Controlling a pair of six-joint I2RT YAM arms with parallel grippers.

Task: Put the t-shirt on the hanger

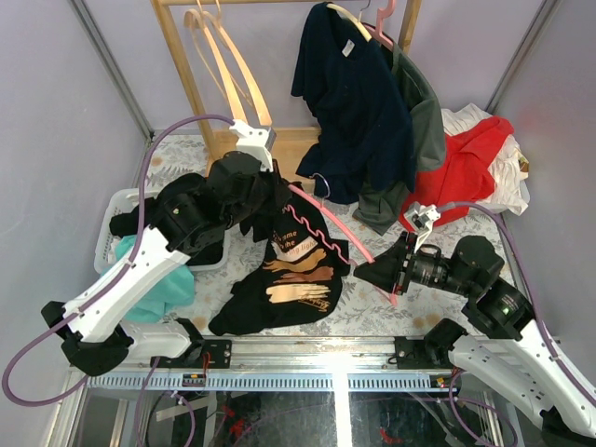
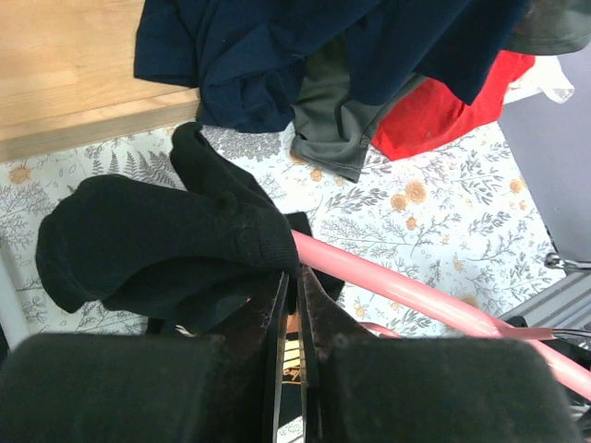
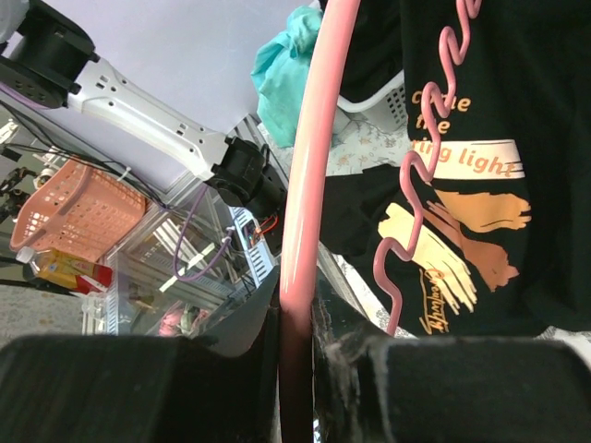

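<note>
The black t-shirt with its tan print lies crumpled on the floral table, and one end of it is lifted. My left gripper is shut on that lifted black fabric, which bunches over the fingertips right beside the top arm of the pink hanger. The hanger slants over the shirt, its wavy lower bar across the print. My right gripper is shut on the hanger's smooth arm, which is pinched between the jaws.
A wooden rack with pale hangers stands at the back. A navy t-shirt and a grey-green garment hang from it. A red garment lies at the back right. A white basket with a teal cloth sits on the left.
</note>
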